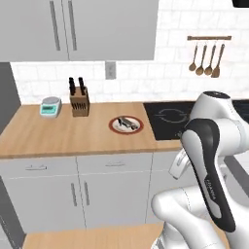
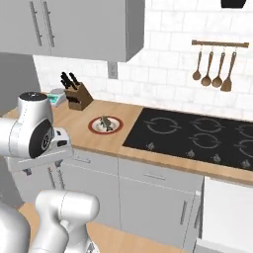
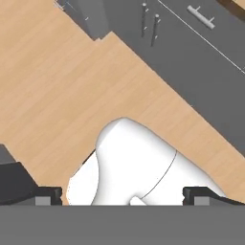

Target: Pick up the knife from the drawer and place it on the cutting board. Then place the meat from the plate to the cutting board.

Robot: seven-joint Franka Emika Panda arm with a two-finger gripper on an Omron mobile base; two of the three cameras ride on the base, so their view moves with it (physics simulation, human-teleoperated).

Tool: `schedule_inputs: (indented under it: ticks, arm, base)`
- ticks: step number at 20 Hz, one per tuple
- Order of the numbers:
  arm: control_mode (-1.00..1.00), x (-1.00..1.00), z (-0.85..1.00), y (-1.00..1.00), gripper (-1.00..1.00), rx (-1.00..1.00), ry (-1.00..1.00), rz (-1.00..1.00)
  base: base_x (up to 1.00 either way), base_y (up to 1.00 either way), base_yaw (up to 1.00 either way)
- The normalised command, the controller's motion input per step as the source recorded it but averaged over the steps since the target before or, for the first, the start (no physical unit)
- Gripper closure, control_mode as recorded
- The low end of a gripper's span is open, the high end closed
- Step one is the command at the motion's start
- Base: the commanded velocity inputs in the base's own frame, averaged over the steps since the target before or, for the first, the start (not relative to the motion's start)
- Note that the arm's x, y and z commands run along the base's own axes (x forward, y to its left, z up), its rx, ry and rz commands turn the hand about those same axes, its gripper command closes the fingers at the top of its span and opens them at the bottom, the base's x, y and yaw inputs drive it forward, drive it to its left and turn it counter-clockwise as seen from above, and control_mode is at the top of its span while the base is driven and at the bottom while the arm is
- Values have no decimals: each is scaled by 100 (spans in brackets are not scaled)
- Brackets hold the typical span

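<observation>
Right now the gripper (image 3: 122, 195) is pointing down at the wooden floor (image 3: 52, 91) in the hand view, its two dark fingertips (image 3: 48, 195) sitting far apart at the bottom corners of the frame, so the jaws are standing wide with nothing between them.

In the left base view the plate (image 1: 126, 125) is sitting at centre frame on the wooden counter (image 1: 58, 133), just left of the black cooktop (image 1: 168, 116), and the meat (image 1: 126, 123) is lying on it. The same plate (image 2: 105, 124) is showing left of centre in the right base view, with the meat (image 2: 104, 121) on top. A knife block (image 1: 79, 102) is standing in the upper left of the left base view, with a small kitchen scale (image 1: 50, 106) beside it toward the left edge. Wooden utensils (image 1: 207, 61) are hanging on a rail in the upper right. Below the counter, the grey drawer fronts (image 1: 114, 164) are sitting flush, none pulled out.
</observation>
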Motion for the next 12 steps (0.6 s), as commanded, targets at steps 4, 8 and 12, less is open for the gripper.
schedule_inputs:
  ticks: [4,8,12]
  arm:
    - [100,0,0,0,-100,0,0,0]
    - [100,0,0,0,-100,0,0,0]
    - [100,0,0,0,-100,0,0,0]
  base:
    - [66,41,-49]
    - [30,70,-37]
    - [0,72,-24]
